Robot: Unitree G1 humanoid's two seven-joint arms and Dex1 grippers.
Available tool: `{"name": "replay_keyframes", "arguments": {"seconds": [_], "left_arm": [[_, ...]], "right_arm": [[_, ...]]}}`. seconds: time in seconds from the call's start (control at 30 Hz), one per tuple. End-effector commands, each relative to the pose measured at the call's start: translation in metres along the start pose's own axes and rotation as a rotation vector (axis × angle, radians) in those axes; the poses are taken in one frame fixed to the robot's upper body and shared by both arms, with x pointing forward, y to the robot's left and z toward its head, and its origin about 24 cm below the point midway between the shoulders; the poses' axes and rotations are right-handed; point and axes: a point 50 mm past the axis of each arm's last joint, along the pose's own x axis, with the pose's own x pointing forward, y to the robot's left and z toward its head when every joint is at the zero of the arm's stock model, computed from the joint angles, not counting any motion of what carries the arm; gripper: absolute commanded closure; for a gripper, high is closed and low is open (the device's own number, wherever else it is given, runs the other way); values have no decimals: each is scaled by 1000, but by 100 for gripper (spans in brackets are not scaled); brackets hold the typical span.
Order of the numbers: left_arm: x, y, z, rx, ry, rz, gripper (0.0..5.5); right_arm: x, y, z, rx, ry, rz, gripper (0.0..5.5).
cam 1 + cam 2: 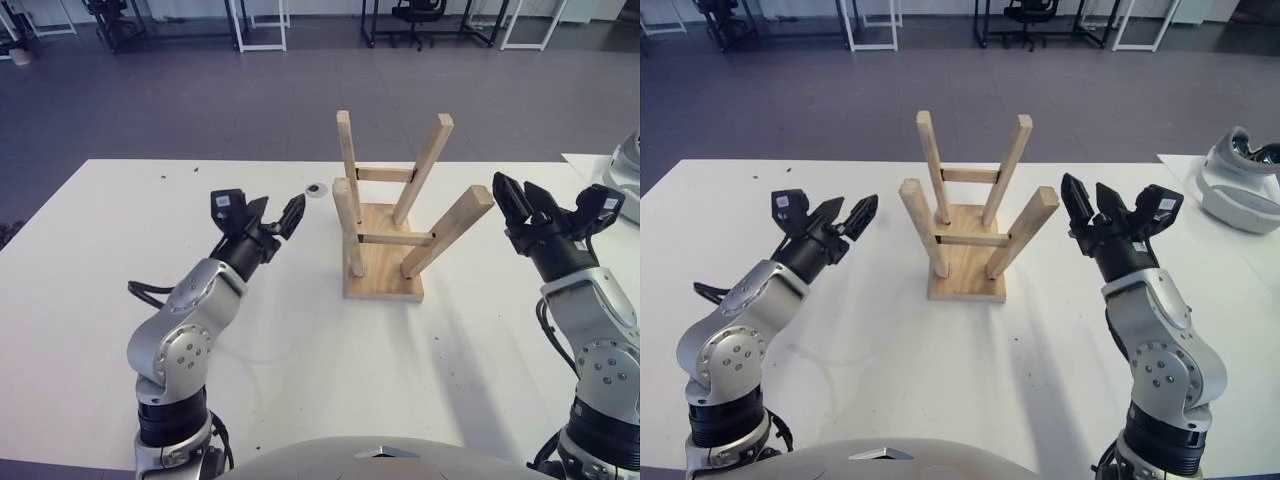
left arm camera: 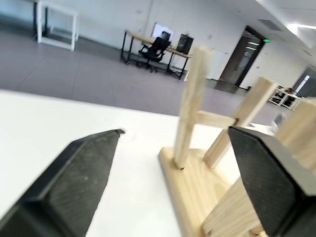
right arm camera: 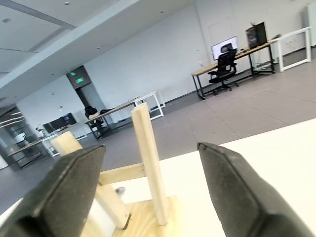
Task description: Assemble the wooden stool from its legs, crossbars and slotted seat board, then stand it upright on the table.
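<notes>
The wooden stool (image 1: 385,215) stands upside down on the white table (image 1: 100,300), its seat board (image 1: 383,280) flat on the surface and its legs pointing up, joined by crossbars (image 1: 396,238). My left gripper (image 1: 275,217) hovers open just to the stool's left, holding nothing. My right gripper (image 1: 522,203) is open to the stool's right, close to the tip of the near right leg (image 1: 452,230), not touching it. In the left wrist view the stool (image 2: 207,148) sits between the two fingers (image 2: 74,182). The right wrist view has the stool (image 3: 143,173) ahead.
A small round ring-like piece (image 1: 317,189) lies on the table behind my left gripper. A white headset (image 1: 1237,182) rests on a neighbouring table at the right. Desks and an office chair (image 1: 415,15) stand far behind across the grey floor.
</notes>
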Motion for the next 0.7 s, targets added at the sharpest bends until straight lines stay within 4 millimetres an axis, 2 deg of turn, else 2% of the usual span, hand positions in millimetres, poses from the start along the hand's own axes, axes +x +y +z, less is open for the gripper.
{"name": "replay_keyframes", "arguments": {"seconds": [0.03,0.17,0.3,0.53,0.6,0.7], "left_arm": [[14,-17,6,82,-5,-52,145],[18,-25,7,121,-6,-72,145],[17,-43,1,169,27,-166,145],[18,-60,-6,206,49,-254,145],[19,-58,-7,209,55,-247,145],[13,-28,-11,238,80,-174,145]], "right_arm": [[1,12,-9,-57,44,24,199],[3,23,-26,-124,127,37,199],[6,38,-29,-159,152,96,199],[7,59,-30,-191,189,248,199],[7,60,-30,-187,187,256,199],[7,44,-29,-192,180,191,199]]}}
